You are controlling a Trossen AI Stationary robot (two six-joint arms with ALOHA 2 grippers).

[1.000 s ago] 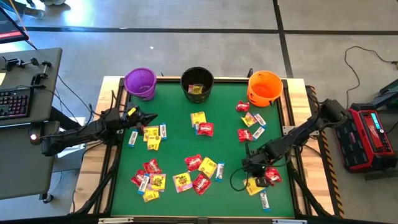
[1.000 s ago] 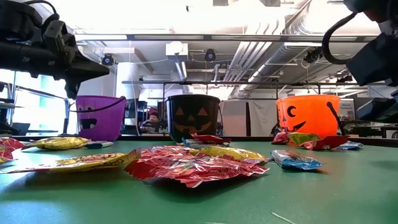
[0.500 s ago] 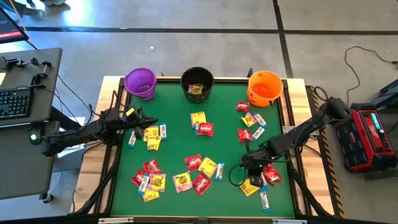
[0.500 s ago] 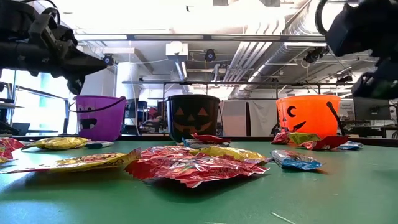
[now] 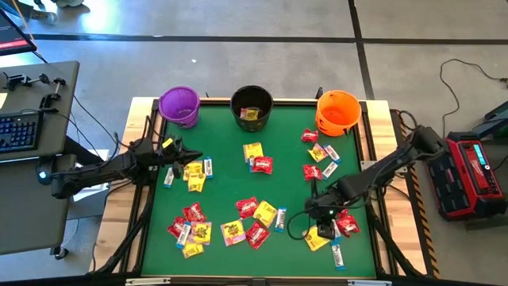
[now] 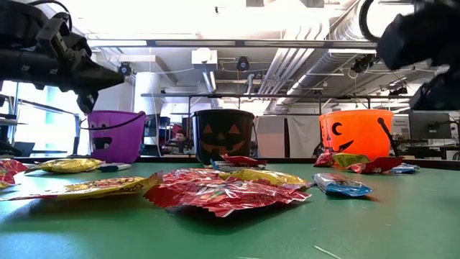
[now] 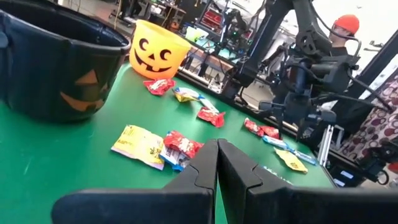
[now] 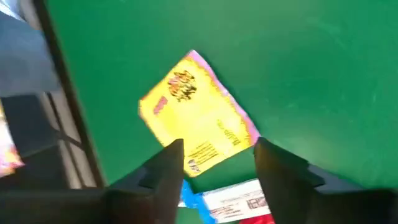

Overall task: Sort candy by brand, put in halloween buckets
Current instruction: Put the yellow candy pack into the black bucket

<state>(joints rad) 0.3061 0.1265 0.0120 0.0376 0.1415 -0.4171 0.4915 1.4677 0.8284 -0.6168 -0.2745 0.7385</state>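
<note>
The candy lies scattered over the green table [image 5: 230,183]: red, yellow and white-and-blue packets. Along the far edge stand the purple bucket [image 5: 178,104], the black bucket [image 5: 252,106] with a yellow packet inside, and the orange bucket [image 5: 337,111]. My right gripper [image 8: 217,155] hangs open at the near right, pointing steeply down, its fingers above a flat yellow packet [image 8: 196,118] and apart from it; in the high view this gripper [image 5: 319,220] stands just beyond that packet [image 5: 317,239]. My left gripper [image 7: 217,163] is shut and empty, held level over the table's left edge [image 5: 189,151].
A white-and-blue bar [image 8: 231,200] and red packets [image 5: 346,223] lie right beside the yellow packet. More candy clusters at the near middle [image 5: 250,218], near left [image 5: 190,230] and below the orange bucket [image 5: 320,159]. A wooden rim [image 5: 379,199] borders the table.
My right gripper has risen a little above the candy at the near right and drifted slightly toward the table's left. The yellow packet under it has shifted slightly toward the table's left; the other packets on the table lie as before.
</note>
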